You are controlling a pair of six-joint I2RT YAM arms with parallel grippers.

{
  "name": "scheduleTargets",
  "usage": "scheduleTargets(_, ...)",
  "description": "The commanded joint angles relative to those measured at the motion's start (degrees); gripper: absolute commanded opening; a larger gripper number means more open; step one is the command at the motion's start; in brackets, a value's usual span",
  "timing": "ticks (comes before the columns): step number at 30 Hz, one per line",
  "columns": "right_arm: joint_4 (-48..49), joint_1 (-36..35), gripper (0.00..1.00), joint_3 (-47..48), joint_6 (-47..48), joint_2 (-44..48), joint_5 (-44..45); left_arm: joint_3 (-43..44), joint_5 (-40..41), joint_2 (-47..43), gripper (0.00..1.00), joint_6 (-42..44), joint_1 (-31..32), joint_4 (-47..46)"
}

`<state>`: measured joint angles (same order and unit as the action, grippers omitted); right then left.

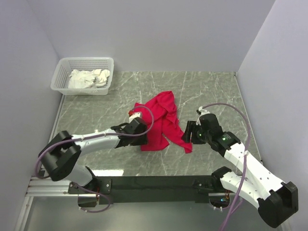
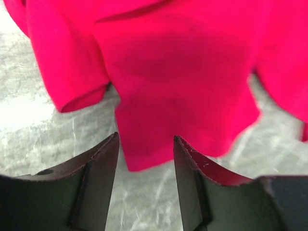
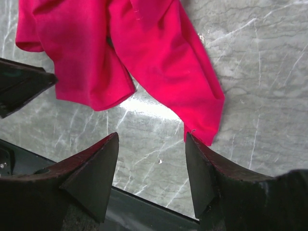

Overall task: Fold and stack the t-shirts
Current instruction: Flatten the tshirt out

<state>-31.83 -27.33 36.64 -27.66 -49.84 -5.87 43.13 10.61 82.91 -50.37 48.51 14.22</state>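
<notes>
We find the red t-shirt (image 1: 161, 120) lying crumpled about the middle of the desk (image 1: 207, 91), a little nearer the near edge than the far one, bunched into loose folds rather than spread flat. The left hand (image 1: 140, 127) sits at the shirt's left side, low over the marbled top. In its wrist view its fingers (image 2: 96, 168) stand apart with a moderate gap and grip nothing, and the shirt's near hem shows in the gap between the tips, lying on the desk. A rolled sleeve hangs off to the left of that hem. The right hand (image 1: 188, 131) sits at the shirt's right side, toward the right edge of the desk, with its jaws spread wide and nothing between them. Between its fingers (image 3: 202, 168) we see only bare desk (with a bright glare on the stone). A long fold of the shirt runs down to a corner that ends just beside the right-side fingertip, and we cannot tell whether the two touch. At the far left corner of the desk stands a white basket (image 1: 61, 73) holding pale cloth (image 1: 89, 78), well apart from the shirt and from both hands.
</notes>
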Motion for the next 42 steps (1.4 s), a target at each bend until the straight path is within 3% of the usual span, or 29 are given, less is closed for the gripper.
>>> scheduleTargets(1,0.37,-1.05,0.64,0.44,-0.55,0.01,1.91,4.05,2.3,3.3,0.54,-1.05,1.14,0.45)
scheduleTargets(6,-0.33,-1.76,0.64,0.62,-0.47,0.01,2.62,6.78,6.08,3.92,0.56,-2.01,3.51,7.82)
scheduleTargets(23,-1.74,-3.34,0.64,-0.08,-0.64,-0.78,2.88,12.06,5.74,12.62,0.53,-2.45,6.68,15.05)
scheduleTargets(26,-2.53,-3.6,0.64,0.1,-0.47,-2.27,3.49,12.06,5.3,13.33,0.44,-2.71,6.86,14.88)
scheduleTargets(29,-2.79,-3.96,0.64,0.01,-0.38,-4.03,3.85,12.32,5.38,13.33,0.23,-2.72,7.3,15.4)
scheduleTargets(30,-2.97,-4.39,0.64,-0.08,-0.38,-5.25,3.93,13.02,5.73,12.98,0.06,-2.63,7.39,15.92)
scheduleTargets(31,-3.06,-4.66,0.64,-0.08,-0.46,-5.96,4.11,13.55,6.26,12.45,0.01,-2.54,7.39,17.32)
scheduleTargets(35,-2.53,-5.1,0.64,-0.52,-0.73,-10.26,5.25,17.41,9.86,5.27,0.01,-1.49,6.69,22.5)
scheduleTargets(42,-0.95,-5.1,0.64,0.01,-1.34,-17.55,8.68,29.53,13.82,-5.91,0.01,4.83,-2.52,29.9)
